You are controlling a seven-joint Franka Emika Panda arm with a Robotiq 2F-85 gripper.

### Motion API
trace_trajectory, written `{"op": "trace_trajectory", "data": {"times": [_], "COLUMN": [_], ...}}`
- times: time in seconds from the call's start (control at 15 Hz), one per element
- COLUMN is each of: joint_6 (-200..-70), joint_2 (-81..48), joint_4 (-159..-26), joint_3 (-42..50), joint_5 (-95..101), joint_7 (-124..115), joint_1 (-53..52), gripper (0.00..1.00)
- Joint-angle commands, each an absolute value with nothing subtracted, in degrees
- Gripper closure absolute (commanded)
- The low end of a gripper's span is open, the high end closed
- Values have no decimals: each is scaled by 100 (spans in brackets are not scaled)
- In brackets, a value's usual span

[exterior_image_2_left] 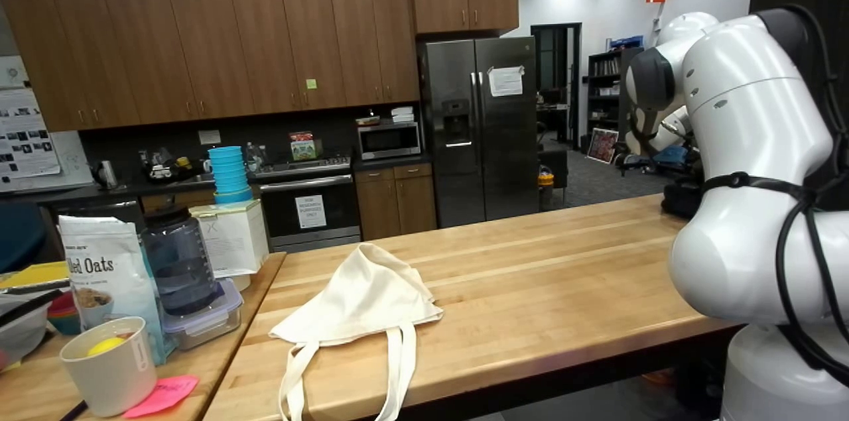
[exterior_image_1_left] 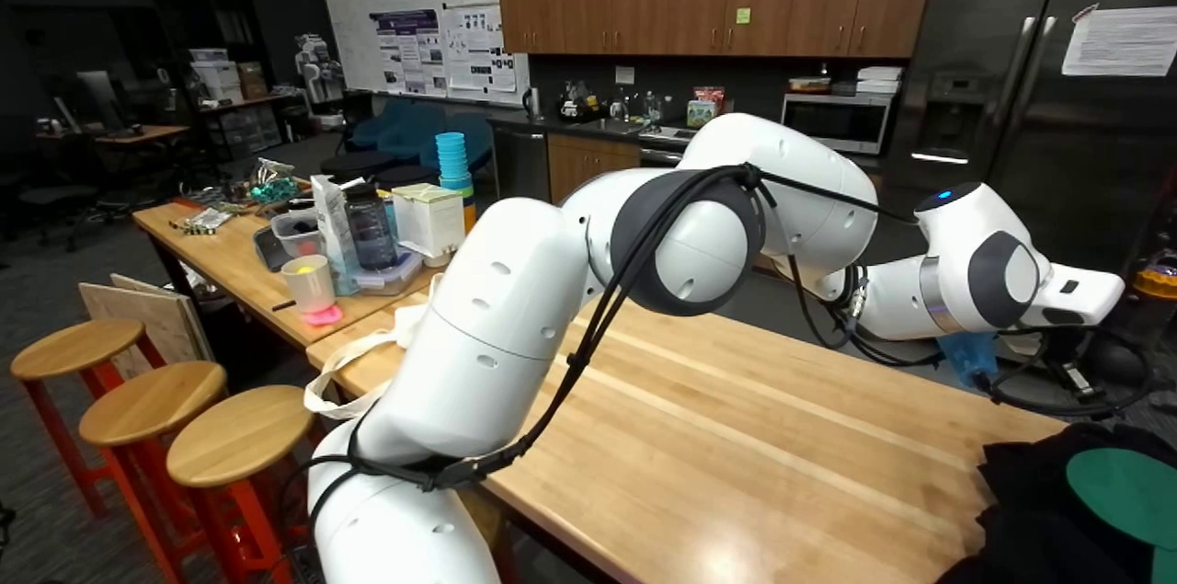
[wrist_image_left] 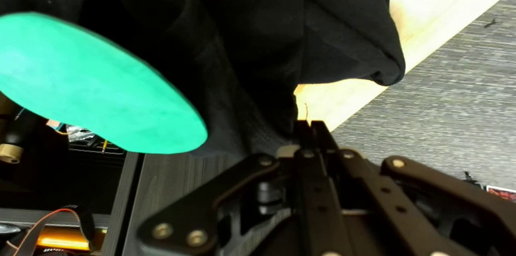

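Observation:
My gripper (wrist_image_left: 308, 127) shows in the wrist view with its two black fingertips closed together and nothing visible held. A thin thread-like line shows just beyond the tips; I cannot tell whether it touches them. A black cloth (wrist_image_left: 250, 38) lies bunched at the table's end, just beyond the gripper, and it also shows in an exterior view (exterior_image_1_left: 1011, 492). A flat green rounded piece (wrist_image_left: 100, 86) lies over the cloth, left of the fingers, and shows in an exterior view (exterior_image_1_left: 1126, 492). In that view the gripper is mostly hidden by the wrist and cables.
A cream tote bag (exterior_image_2_left: 365, 295) lies on the wooden table (exterior_image_2_left: 530, 288). A second table bears an oats bag (exterior_image_2_left: 109, 275), a dark bottle (exterior_image_2_left: 178, 262), a mug (exterior_image_2_left: 113, 368) and blue stacked cups (exterior_image_2_left: 229, 172). Stools (exterior_image_1_left: 241, 437) stand beside the tables.

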State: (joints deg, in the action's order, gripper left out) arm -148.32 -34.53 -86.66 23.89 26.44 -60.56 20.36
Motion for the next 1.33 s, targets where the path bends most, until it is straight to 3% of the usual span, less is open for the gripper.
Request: {"op": "trace_trajectory", "data": {"times": [0.0, 0.13, 0.2, 0.4, 0.8, 1.27], "joint_6": [-14831, -14831, -14826, -14837, -14620, -14662], "joint_2": [-3455, -3456, -3462, -3477, -3479, -3859], "joint_4": [-8671, -8679, -8668, -8635, -8619, -8367], "joint_3": [2389, 2385, 2417, 2547, 3155, 2802], "joint_5": [2644, 2644, 2676, 2788, 3186, 2626], "joint_7": [-6058, -6059, -6107, -6330, -7404, -6998], "joint_1": [2036, 2031, 2007, 1932, 1591, 1680], "gripper": [88, 74, 48, 42, 2, 0]}}
